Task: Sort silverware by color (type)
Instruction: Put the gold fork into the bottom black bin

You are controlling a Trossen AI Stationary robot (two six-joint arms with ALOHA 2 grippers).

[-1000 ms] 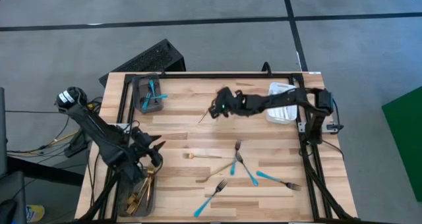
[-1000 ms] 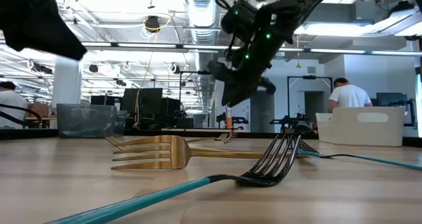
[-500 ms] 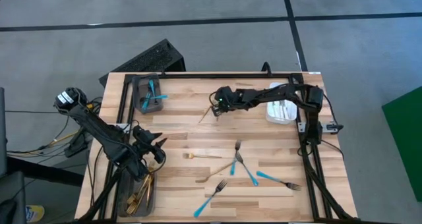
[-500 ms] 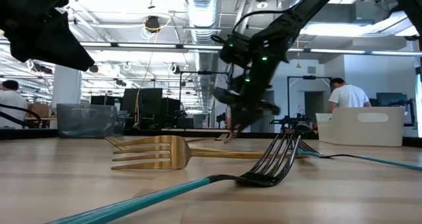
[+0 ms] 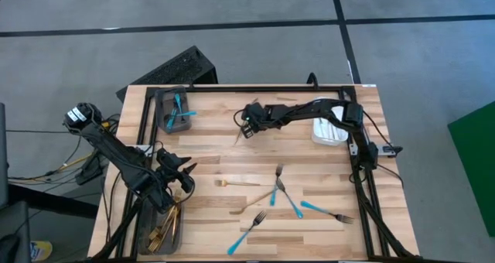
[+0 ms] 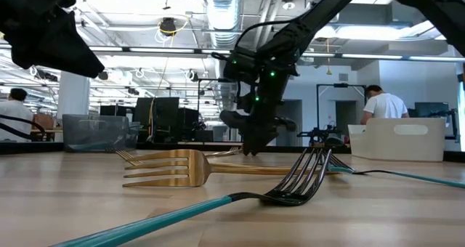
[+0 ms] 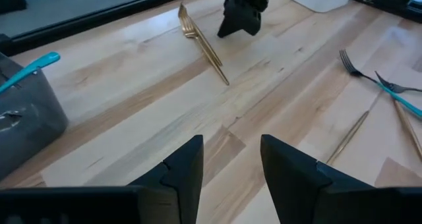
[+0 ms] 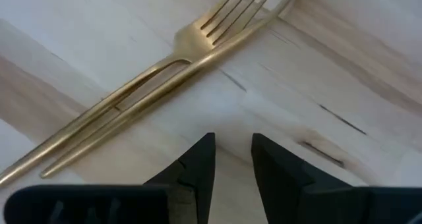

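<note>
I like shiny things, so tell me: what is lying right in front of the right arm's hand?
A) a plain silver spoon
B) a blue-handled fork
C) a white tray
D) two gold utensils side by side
D: the right wrist view shows the right hand just short of a gold fork with a second gold utensil against it, both flat on the wooden table.

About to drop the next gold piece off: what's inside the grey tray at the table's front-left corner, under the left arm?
Gold utensils lie heaped in the grey tray. The left gripper and its arm cover the tray's upper end, so that part is hidden.
</note>
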